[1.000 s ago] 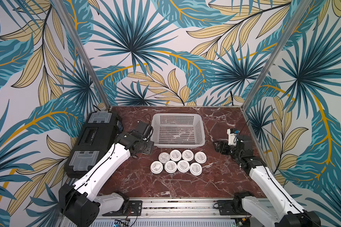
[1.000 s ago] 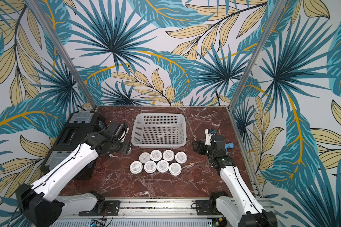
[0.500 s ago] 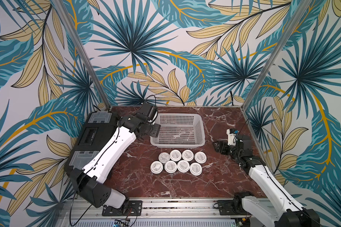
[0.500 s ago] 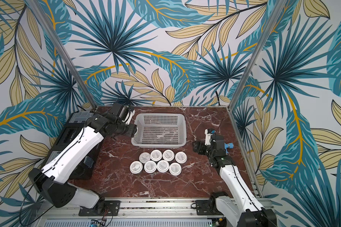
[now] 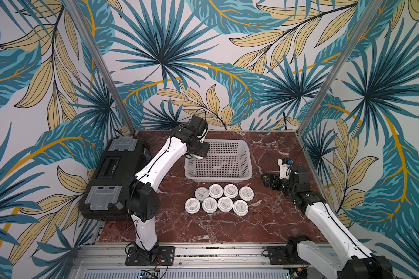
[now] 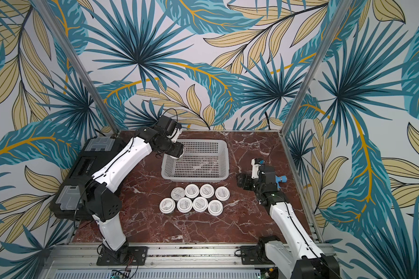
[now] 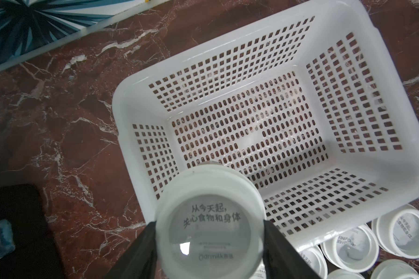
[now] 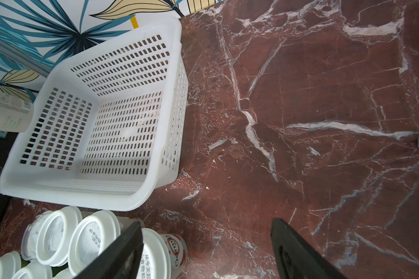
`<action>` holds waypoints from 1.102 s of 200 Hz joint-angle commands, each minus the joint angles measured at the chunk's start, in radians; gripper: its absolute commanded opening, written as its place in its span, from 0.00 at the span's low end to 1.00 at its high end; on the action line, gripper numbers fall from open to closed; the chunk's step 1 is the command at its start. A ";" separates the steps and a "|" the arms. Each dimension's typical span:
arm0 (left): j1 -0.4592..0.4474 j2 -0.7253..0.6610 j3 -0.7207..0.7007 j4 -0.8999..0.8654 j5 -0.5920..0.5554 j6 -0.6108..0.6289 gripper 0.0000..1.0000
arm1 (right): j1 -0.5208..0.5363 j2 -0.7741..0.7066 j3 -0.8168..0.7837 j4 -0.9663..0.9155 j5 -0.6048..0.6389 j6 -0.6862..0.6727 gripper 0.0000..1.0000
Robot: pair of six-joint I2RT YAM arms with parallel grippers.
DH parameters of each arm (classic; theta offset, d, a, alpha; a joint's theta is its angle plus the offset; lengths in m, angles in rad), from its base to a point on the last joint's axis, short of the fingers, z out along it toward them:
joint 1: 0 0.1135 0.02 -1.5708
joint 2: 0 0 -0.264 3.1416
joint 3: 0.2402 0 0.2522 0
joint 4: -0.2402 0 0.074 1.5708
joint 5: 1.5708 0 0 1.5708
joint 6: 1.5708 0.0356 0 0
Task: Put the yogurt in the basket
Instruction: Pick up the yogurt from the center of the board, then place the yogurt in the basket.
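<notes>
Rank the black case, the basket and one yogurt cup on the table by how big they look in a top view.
1. black case, largest, though the left arm hides part of it
2. basket
3. yogurt cup, by far the smallest; seven of the eight loose cups look alike

Nine yogurts (image 5: 225, 204), one basket (image 5: 218, 179) (one case (image 5: 114, 169))

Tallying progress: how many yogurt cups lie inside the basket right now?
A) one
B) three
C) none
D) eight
C: the basket has a bare floor; eight cups stand on the table, and the left gripper grips the ninth cup, not yet released.
</notes>
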 commanded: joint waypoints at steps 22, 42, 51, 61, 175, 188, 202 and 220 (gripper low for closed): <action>0.037 0.111 0.134 0.021 0.024 0.018 0.59 | 0.004 0.009 -0.005 0.011 0.002 -0.016 0.87; 0.047 0.168 0.172 0.023 0.024 0.023 0.59 | 0.004 0.016 -0.005 0.015 0.002 -0.016 0.87; 0.056 0.189 0.186 0.025 0.029 0.023 0.59 | 0.004 0.022 -0.004 0.015 0.002 -0.016 0.87; 0.064 0.212 0.202 0.029 0.041 0.020 0.59 | 0.004 0.027 -0.002 0.016 0.001 -0.016 0.87; 0.087 0.410 0.343 0.000 0.042 0.031 0.59 | 0.004 0.044 0.002 0.021 0.006 -0.017 0.87; 0.088 0.423 0.364 -0.017 0.032 0.037 0.59 | 0.004 0.044 0.002 0.021 0.006 -0.018 0.87; 0.088 0.429 0.375 -0.025 0.019 0.041 0.59 | 0.004 0.043 0.002 0.020 0.005 -0.016 0.87; 0.089 0.432 0.379 -0.034 -0.003 0.047 0.59 | 0.004 0.040 0.001 0.018 0.005 -0.017 0.87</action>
